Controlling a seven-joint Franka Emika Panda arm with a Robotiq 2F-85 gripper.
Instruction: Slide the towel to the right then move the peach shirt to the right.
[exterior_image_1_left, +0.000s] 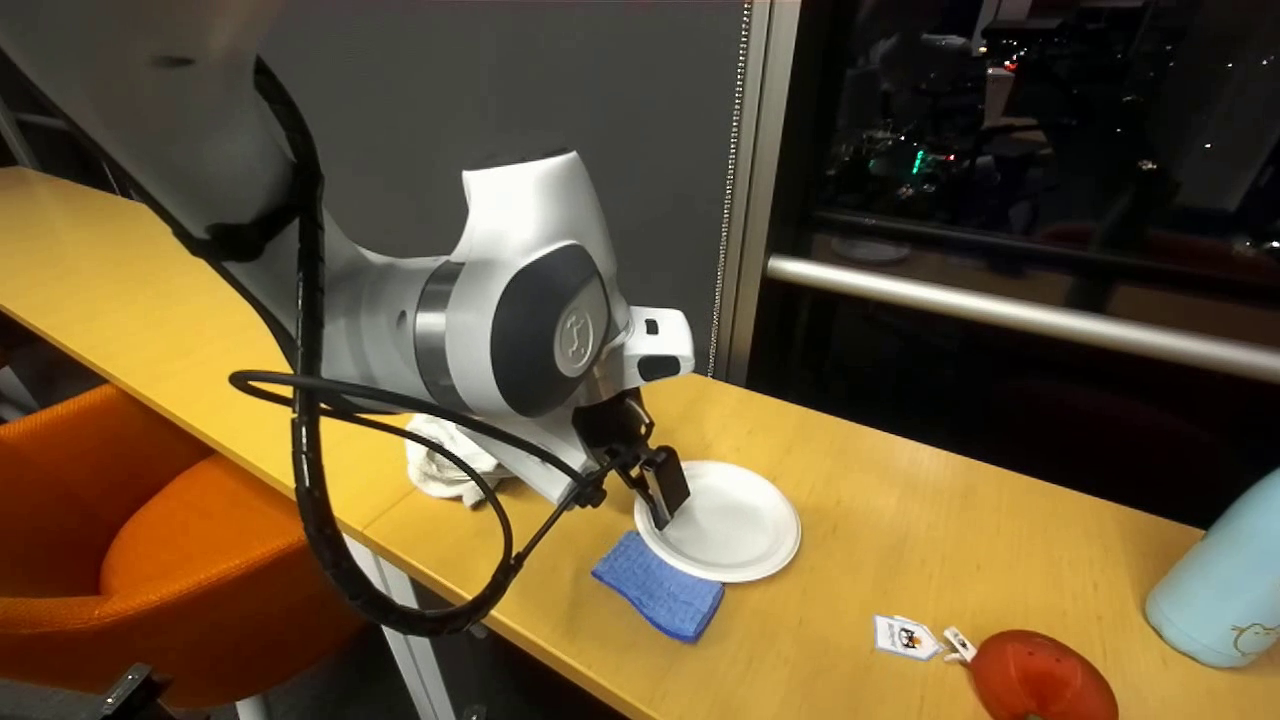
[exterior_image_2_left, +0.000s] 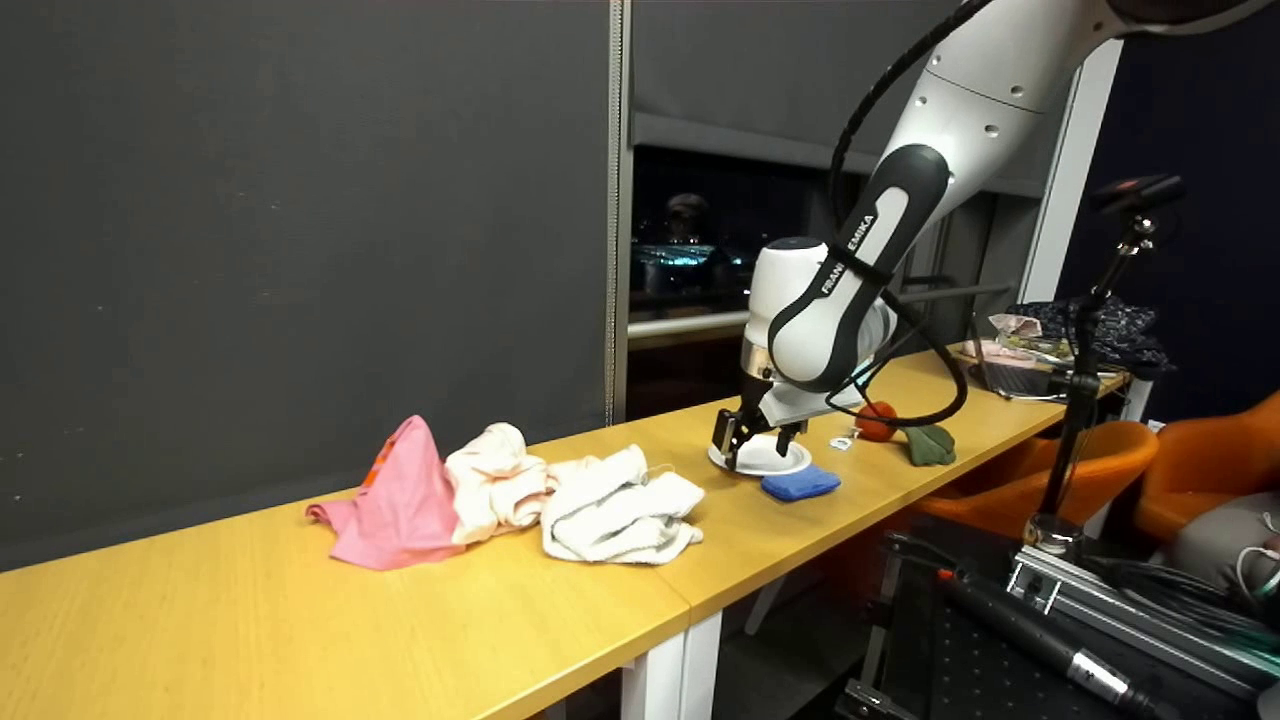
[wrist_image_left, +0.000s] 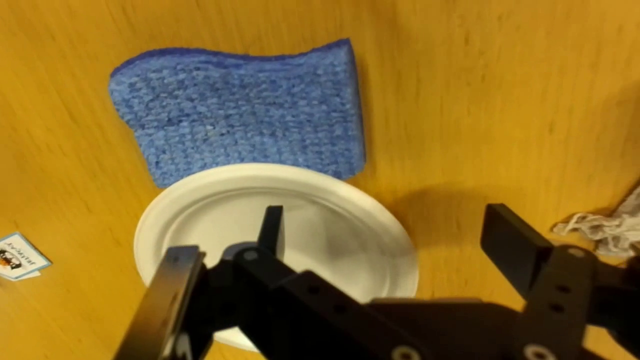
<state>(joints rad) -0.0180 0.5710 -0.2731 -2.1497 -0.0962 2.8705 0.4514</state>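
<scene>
A crumpled white towel (exterior_image_2_left: 615, 515) lies on the table; it is partly hidden by the arm in an exterior view (exterior_image_1_left: 440, 465), and its edge shows at the right of the wrist view (wrist_image_left: 620, 225). The peach shirt (exterior_image_2_left: 495, 480) lies bunched against the towel, on the side away from the gripper, and is out of view elsewhere. My gripper (wrist_image_left: 385, 220) is open and empty, also seen in both exterior views (exterior_image_1_left: 658, 490) (exterior_image_2_left: 762, 445). One finger is over the white plate (wrist_image_left: 330, 235), the other over the table between plate and towel.
A blue cloth (wrist_image_left: 240, 110) touches the plate's edge. A pink cloth (exterior_image_2_left: 400, 500) lies beside the peach shirt. A red object (exterior_image_1_left: 1040, 675) with a paper tag (exterior_image_1_left: 905, 637), a light blue bottle (exterior_image_1_left: 1220, 580) and a green cloth (exterior_image_2_left: 930, 445) are farther along the table.
</scene>
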